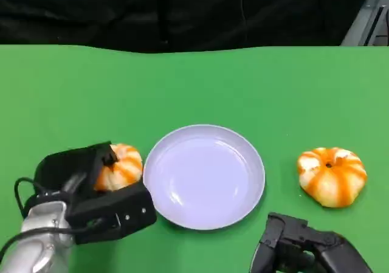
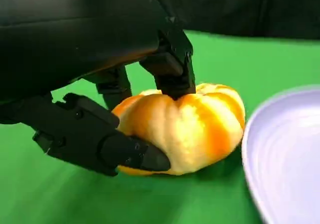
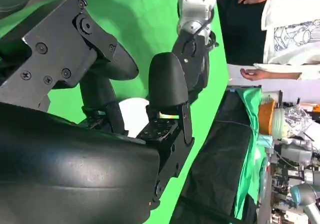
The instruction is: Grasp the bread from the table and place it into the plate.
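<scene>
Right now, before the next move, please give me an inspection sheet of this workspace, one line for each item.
Surface: green table, flat, no spills seen.
Job's things: left bread, pumpkin-shaped, beside the white plate, still on the table; the plate holds nothing. Second bread lies on the plate's other side, untouched.
Clutter: nothing seen.
Robot hands: left robot hand has fingers closed around the left bread; right robot hand is held raised above the table, holding nothing, fingers apart.
Cables: black cable loops at the left forearm.
Surroundings: black backdrop; a person stands beside the table.
</scene>
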Available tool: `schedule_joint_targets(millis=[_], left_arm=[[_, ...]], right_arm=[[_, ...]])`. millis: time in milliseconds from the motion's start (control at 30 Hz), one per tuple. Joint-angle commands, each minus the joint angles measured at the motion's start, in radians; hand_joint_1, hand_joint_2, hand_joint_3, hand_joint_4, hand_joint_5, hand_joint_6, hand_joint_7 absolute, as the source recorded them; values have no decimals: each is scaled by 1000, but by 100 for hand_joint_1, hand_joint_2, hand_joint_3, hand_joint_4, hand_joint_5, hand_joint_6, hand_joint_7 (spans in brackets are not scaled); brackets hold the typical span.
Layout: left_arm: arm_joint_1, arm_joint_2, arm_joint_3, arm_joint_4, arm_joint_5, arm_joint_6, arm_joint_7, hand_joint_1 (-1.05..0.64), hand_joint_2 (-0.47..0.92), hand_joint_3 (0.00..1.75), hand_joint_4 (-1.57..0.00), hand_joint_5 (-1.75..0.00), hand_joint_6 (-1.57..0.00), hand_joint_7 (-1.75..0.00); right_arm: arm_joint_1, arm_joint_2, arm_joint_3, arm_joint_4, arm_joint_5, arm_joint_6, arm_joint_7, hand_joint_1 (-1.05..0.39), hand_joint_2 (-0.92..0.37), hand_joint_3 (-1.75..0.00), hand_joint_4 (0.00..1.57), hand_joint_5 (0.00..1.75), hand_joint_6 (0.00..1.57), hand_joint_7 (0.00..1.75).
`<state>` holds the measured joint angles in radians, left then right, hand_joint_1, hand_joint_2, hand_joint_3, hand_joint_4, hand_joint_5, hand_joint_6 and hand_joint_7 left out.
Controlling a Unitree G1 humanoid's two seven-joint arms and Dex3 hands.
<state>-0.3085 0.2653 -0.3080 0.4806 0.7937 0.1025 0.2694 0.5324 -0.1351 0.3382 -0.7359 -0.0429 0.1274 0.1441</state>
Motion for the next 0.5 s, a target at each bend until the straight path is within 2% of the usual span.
schedule_joint_targets(millis=[33,200,300,400,500], left_arm=[[-10,-6,6,-58,30,13,157,-19,58,93,-92,-175,-64,-175],[-15,10,-29,-103,52,-62,224,-19,58,99,-94,-175,-71,-175],[-17,9,-41,-131,42,-112,222,-22,50,117,-94,-175,-75,-175],[-18,0,-53,-156,34,-156,218,-23,47,122,-95,-175,-77,-175],[-23,-20,-81,-193,14,-239,203,-20,38,132,-99,-175,-79,-175]], right_arm=[[-2,-6,-7,-5,12,-7,1,-5,-33,-137,71,167,70,146],[-3,-4,-1,2,15,-8,4,-6,-32,-138,71,168,68,146],[-5,-4,4,1,7,-6,1,-5,-31,-139,70,168,69,147],[-6,-3,5,0,5,-4,-1,-5,-31,-139,70,167,69,147],[-9,-4,9,-3,-3,-3,-3,-5,-32,-138,70,168,69,148]])
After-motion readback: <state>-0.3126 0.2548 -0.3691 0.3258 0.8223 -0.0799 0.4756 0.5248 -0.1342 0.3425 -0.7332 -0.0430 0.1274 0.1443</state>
